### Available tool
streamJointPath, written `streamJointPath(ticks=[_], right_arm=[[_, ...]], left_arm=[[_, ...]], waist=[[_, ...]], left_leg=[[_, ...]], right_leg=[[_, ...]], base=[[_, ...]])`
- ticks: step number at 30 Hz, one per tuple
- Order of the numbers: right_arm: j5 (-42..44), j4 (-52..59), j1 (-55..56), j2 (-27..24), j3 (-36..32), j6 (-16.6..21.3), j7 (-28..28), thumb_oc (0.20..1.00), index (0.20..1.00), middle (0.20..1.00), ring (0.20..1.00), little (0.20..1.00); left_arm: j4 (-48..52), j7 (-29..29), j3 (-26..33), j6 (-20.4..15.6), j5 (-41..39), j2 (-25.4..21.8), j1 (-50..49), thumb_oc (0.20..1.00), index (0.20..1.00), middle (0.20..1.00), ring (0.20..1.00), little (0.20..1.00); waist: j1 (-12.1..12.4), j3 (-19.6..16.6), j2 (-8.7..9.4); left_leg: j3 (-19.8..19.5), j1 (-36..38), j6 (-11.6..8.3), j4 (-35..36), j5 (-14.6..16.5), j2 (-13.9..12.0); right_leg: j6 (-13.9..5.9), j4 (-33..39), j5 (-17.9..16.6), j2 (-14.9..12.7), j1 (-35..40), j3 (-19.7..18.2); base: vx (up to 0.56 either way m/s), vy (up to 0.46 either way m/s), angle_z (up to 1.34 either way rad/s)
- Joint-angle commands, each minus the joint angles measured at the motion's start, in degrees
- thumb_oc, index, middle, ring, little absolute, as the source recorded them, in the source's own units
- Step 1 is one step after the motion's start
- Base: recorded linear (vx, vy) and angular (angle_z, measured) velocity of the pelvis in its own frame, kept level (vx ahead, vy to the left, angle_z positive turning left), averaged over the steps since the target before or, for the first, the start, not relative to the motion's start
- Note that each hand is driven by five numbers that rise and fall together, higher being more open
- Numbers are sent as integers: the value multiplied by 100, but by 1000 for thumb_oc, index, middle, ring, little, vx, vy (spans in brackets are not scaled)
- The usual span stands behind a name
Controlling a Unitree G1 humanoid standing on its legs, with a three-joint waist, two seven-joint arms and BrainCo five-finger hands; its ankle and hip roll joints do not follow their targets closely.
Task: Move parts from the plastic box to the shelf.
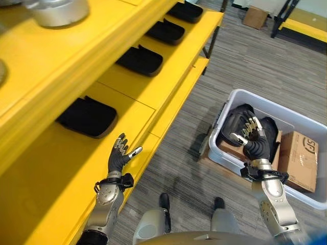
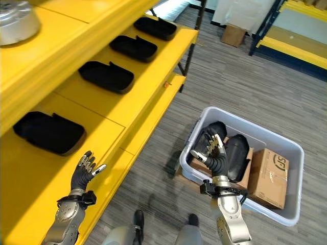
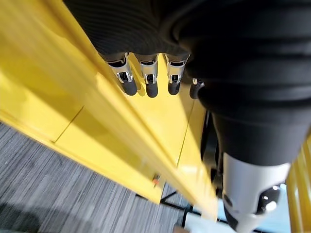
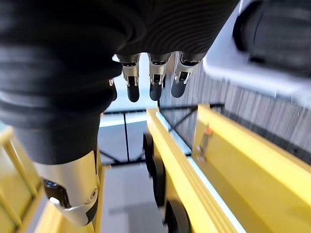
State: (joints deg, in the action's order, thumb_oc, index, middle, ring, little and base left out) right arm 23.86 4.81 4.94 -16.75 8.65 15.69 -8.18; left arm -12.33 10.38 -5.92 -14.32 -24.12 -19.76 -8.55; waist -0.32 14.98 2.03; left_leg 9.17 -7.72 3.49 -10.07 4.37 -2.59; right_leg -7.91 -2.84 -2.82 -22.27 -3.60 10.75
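A pale grey plastic box [image 1: 265, 103] stands on the floor at the right. It holds two black moulded parts [image 1: 236, 118] and a cardboard carton [image 1: 299, 161]. My right hand [image 1: 251, 136] hovers over those parts, open, fingers [image 4: 153, 80] relaxed and holding nothing. The yellow shelf [image 1: 168, 76] runs along the left with several black parts [image 1: 87, 117] laid in a row on it. My left hand [image 1: 120, 155] is raised over the shelf's near end, just in front of the closest black part, open and bare, with its fingers [image 3: 146, 82] straight.
A silver metal part [image 1: 56, 11] sits on the upper yellow shelf board. Grey carpet floor [image 1: 184, 143] separates shelf and box. A cardboard box [image 1: 254, 17] and another yellow rack [image 1: 301, 25] stand far back.
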Motion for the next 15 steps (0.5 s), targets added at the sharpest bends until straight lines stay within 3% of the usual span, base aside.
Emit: streamJointPath(ticks=[1,2,3,6,7,10,11,12,15], right_arm=[[-134,31,-544,-88,40,151,-128,1000,1000,1000,1000,1000],[-160,48,-581,-84,31,138,-147,1000,1000,1000,1000,1000],[-175,91,-545,-88,-13,106,-138,1000,1000,1000,1000,1000],[-159,99,-510,-113,-78,87,-165,1000,1000,1000,1000,1000],[-147,147,-499,-134,-119,109,-183,1000,1000,1000,1000,1000],[-131,162,-469,-179,-139,111,-180,1000,1000,1000,1000,1000],[-125,167,-487,-231,-177,129,-198,1000,1000,1000,1000,1000],[-125,167,-487,-232,-177,129,-198,1000,1000,1000,1000,1000],[-137,129,-586,-305,-170,164,-274,1000,1000,1000,1000,1000]], left_arm=[[388,92,323,-208,-31,-144,-74,1000,1000,1000,1000,1000],[369,109,356,-212,-24,-132,-64,1000,1000,1000,1000,1000],[292,157,406,-201,20,-78,4,1000,1000,1000,1000,1000],[251,206,438,-193,21,-17,26,1000,1000,1000,1000,1000],[222,228,443,-196,-6,27,24,1000,1000,1000,1000,1000],[231,202,437,-185,-15,73,-43,1000,1000,1000,1000,1000],[246,184,413,-194,-61,95,-48,1000,1000,1000,1000,1000],[245,184,412,-194,-61,96,-48,1000,1000,1000,1000,1000],[267,145,278,-187,-126,123,-38,1000,1000,1000,1000,1000]], waist=[[73,-233,218],[76,-217,243],[104,-268,379],[91,-346,385],[53,-387,341],[9,-392,263],[-56,-393,159],[-55,-393,158],[-160,-337,-33]], left_leg=[[-129,231,-322,235,190,-107],[-122,242,-341,205,210,-128],[-85,243,-413,183,266,-94],[-143,295,-538,195,273,-186],[-198,363,-662,189,267,-389],[-194,456,-733,270,208,-542],[-195,546,-822,423,89,-731],[-193,549,-823,427,87,-733],[-128,684,-967,787,-218,-1090]], right_leg=[[-575,234,-1401,-449,-583,499],[-603,238,-1508,-480,-603,512],[-675,406,-1510,-471,-463,594],[-705,362,-1477,-425,-443,614],[-676,272,-1286,-312,-396,653],[-623,210,-1112,-217,-347,716],[-548,9,-788,-90,-407,702],[-547,6,-785,-88,-408,700],[-411,-543,-279,158,-724,598]], base=[[73,-261,-99],[105,-332,-106],[76,-187,-73],[130,-238,-39],[149,-274,7],[113,-191,11],[92,-182,2],[101,-215,7],[76,-205,-1]])
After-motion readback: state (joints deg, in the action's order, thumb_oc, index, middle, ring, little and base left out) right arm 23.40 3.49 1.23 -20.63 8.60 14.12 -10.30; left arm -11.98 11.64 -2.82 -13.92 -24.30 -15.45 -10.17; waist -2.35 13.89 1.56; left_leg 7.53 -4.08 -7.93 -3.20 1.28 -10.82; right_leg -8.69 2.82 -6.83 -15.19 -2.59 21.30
